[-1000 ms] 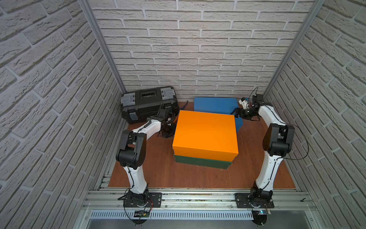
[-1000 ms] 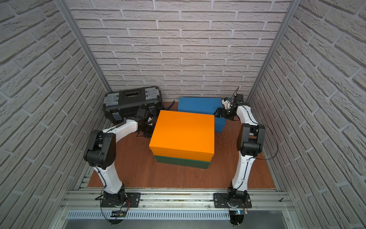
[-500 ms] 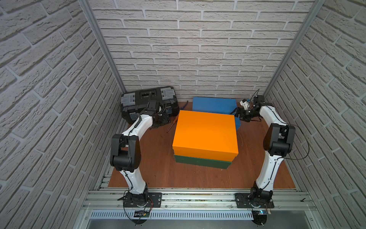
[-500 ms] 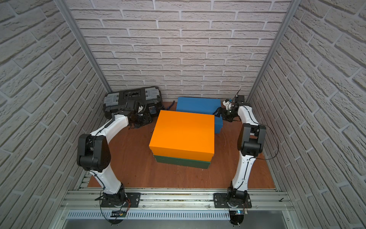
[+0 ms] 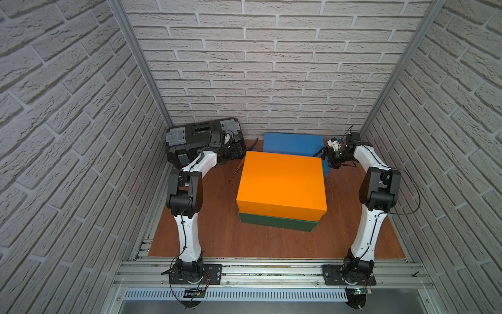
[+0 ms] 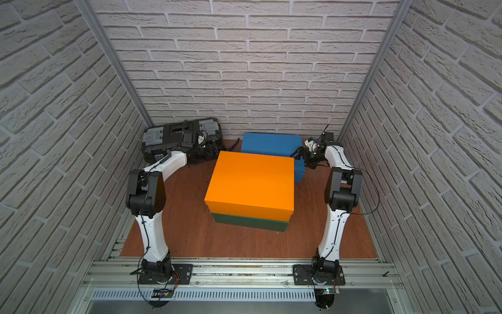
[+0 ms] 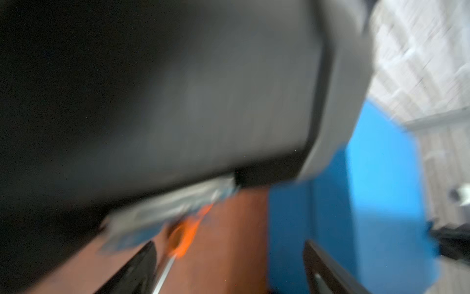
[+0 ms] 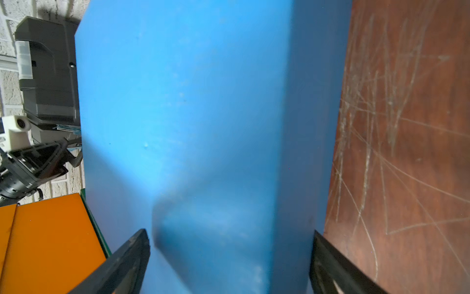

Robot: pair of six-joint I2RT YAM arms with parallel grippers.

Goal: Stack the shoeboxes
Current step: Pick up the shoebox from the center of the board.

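In both top views the orange shoebox [image 5: 282, 182] lies on the dark green shoebox [image 5: 277, 221] in the middle of the floor. The blue shoebox [image 5: 292, 144] stands behind them against the back wall. My right gripper [image 5: 324, 157] is at the blue box's right end. Its jaws are open wide in the right wrist view [image 8: 230, 234], with a corner edge of the blue box [image 8: 193, 114] between them. My left gripper [image 5: 235, 152] hangs open between the toolbox and the orange box's back left corner. The left wrist view [image 7: 229, 245] is blurred, with the orange-handled screwdriver on the floor and part of the blue box between the fingers.
A black toolbox [image 5: 190, 138] with grey latches fills the back left corner. An orange-handled screwdriver [image 5: 235, 170] lies on the brown floor [image 5: 217, 231] left of the orange box, also in the left wrist view [image 7: 183, 236]. Brick walls close in on three sides.
My left arm has swung back from the orange box's left side towards the toolbox, and its jaws have spread wider. The right arm has barely moved.
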